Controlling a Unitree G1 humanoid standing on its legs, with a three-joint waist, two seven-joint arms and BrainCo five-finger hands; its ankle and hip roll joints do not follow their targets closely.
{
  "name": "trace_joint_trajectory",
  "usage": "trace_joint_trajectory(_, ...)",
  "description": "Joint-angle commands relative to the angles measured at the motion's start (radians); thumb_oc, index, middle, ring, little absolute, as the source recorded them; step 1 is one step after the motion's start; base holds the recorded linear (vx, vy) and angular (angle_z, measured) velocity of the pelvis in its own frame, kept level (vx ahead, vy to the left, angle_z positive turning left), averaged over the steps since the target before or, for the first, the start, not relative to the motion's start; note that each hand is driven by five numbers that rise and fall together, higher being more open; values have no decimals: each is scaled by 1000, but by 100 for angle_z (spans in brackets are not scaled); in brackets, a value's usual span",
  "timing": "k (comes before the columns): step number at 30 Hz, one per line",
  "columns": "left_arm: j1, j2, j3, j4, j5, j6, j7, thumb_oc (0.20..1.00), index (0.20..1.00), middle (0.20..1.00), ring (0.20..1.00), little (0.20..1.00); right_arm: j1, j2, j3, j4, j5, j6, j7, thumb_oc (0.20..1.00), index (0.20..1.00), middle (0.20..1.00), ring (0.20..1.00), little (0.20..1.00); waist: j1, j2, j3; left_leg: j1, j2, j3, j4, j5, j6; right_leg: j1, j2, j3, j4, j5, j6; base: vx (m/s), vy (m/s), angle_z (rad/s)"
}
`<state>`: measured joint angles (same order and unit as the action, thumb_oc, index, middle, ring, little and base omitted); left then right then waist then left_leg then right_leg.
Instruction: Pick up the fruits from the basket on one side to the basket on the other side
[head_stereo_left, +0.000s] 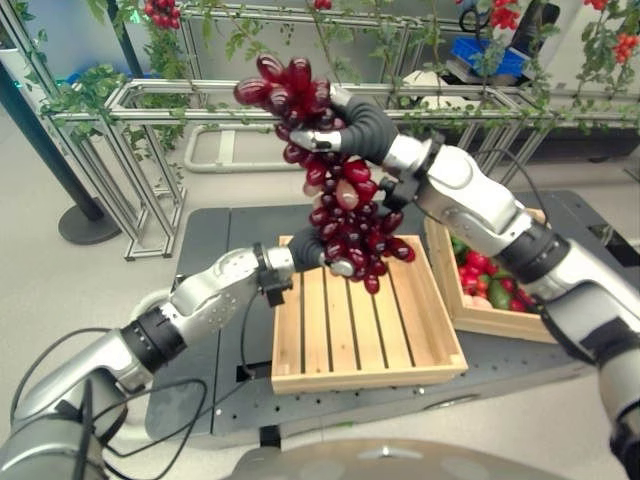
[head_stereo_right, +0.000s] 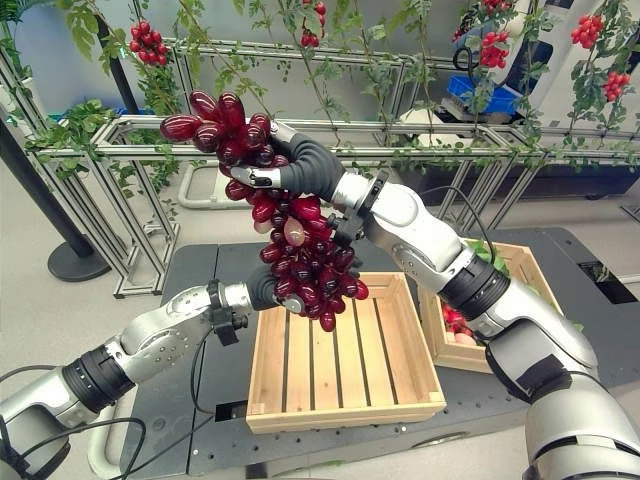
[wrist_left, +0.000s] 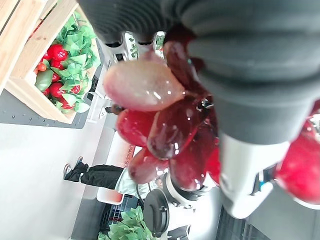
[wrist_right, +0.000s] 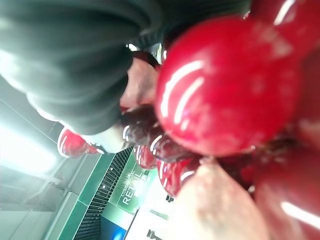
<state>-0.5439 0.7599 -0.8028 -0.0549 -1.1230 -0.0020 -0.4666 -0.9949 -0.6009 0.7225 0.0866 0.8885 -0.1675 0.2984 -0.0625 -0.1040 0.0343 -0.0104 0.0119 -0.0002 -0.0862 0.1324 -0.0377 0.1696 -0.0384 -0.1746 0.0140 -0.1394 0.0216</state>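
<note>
left eye view: bunch of red grapes (head_stereo_left: 340, 190) held high over the empty wooden basket (head_stereo_left: 355, 318), well clear of its slats. right hand (head_stereo_left: 350, 125) curled round the upper part of the bunch, fingers wrapped in among the grapes. left hand (head_stereo_left: 318, 250) up against the bottom of the bunch — whether its fingers pinch or merely prop, cannot tell. second basket (head_stereo_left: 490, 300) just beside the first on the dark tabletop (head_stereo_left: 215, 245), holding red and green fruit.

right eye view: same hold, top of the bunch flopping sideways past the right hand, lower part hanging loose above the empty basket.

left wrist view: grapes pressed close against the dark cover, full basket off to one side.

right wrist view: glossy grapes crowding the dark cover, fingers hidden.

risk, judged: heavy, floppy bunch gripped at one spot — likely to slip or shed grapes onto the tabletop if released from this height or off-centre.
</note>
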Motion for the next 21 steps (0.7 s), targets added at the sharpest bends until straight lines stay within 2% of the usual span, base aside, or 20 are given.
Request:
trace_joint_trajectory(1, -26, -25, 27, 15, -15, -29, -14, 674, 674, 674, 674, 674, -27, 10, -73, -7, 63, -45, -15, 200, 200, 200, 200, 200, 22, 4, -23, 83, 41, 13, 79, -175, -9, -105, -59, 16, 75, 89, 119, 0, 0, 0)
trace_joint_trajectory(2, -26, -24, 27, 15, -15, -29, -14, 605, 605, 605, 605, 605, -27, 10, -73, -7, 63, -45, -15, 200, 200, 200, 200, 200, 22, 4, -23, 84, 41, 13, 79, -175, -9, -105, -59, 16, 75, 89, 119, 0, 0, 0)
trace_joint_trajectory(3, -33, -27, 18, 13, -10, -28, -16, 200, 200, 200, 200, 200, -28, 16, -69, -3, 59, -44, -15, 200, 200, 200, 200, 200, 21, 5, -22, 84, 41, 13, 78, -174, -9, -105, -59, 17, 74, 89, 119, 0, 0, 0)
trace_joint_trajectory(21, 8, -56, 65, 20, -6, -37, -5, 200, 200, 200, 200, 200, 9, 52, -96, 1, 54, -40, -24, 200, 200, 200, 200, 200, 23, 8, -15, 82, 40, 16, 75, -173, -7, -113, -61, 17, 78, 92, 119, 0, 0, 0)
